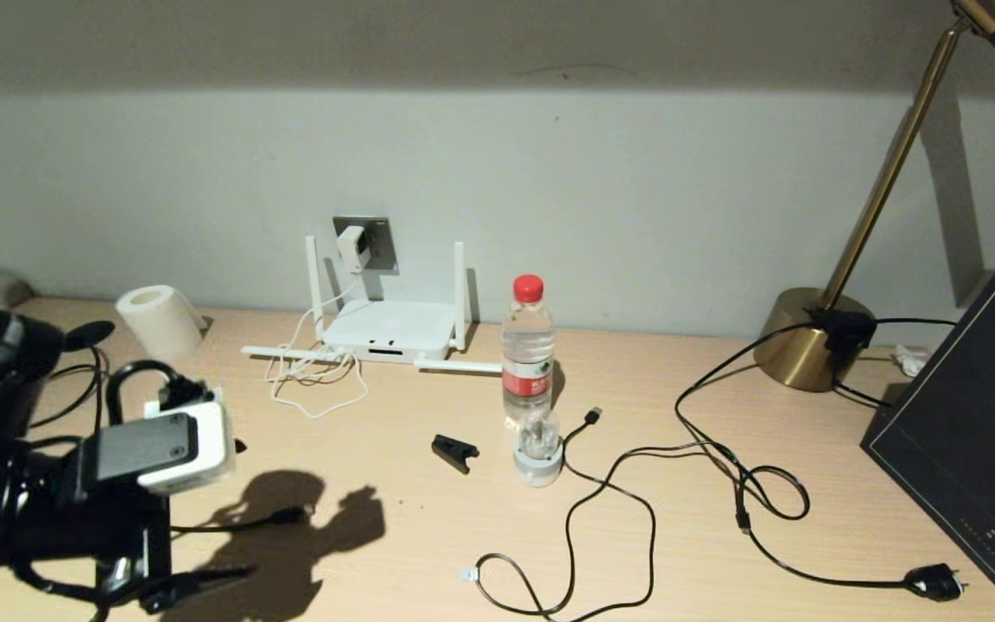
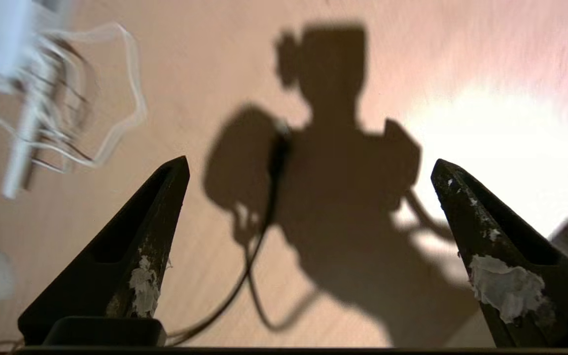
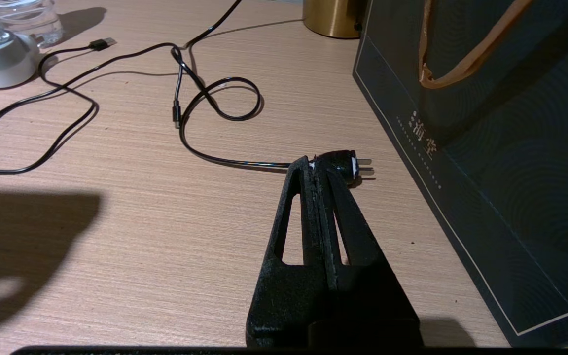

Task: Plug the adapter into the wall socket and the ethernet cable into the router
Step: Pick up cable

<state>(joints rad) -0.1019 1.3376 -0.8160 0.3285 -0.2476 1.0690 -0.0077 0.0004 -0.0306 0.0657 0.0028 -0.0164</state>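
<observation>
The white adapter [image 1: 351, 245] sits plugged in the grey wall socket [image 1: 377, 235], and its thin white cord [image 1: 318, 380] loops down onto the desk. The white router [image 1: 387, 332] stands below the socket with its dark port slot facing forward. The ethernet cable's plug [image 1: 290, 516] lies on the desk in shadow, unplugged. It also shows below and between the fingers as the ethernet cable's plug [image 2: 279, 145]. My left gripper [image 2: 308, 167] hovers open above it, holding nothing. My right gripper [image 3: 315, 165] is shut and empty, low over the desk at the right.
A water bottle [image 1: 528, 350] and a small white-based glass piece [image 1: 538, 453] stand mid-desk, with a black clip [image 1: 454, 452] beside them. A USB-tipped cable [image 1: 594, 415], a mains plug [image 3: 350, 165], a brass lamp base [image 1: 808, 341], a dark bag [image 1: 972, 432] and a paper roll [image 1: 156, 320] lie around.
</observation>
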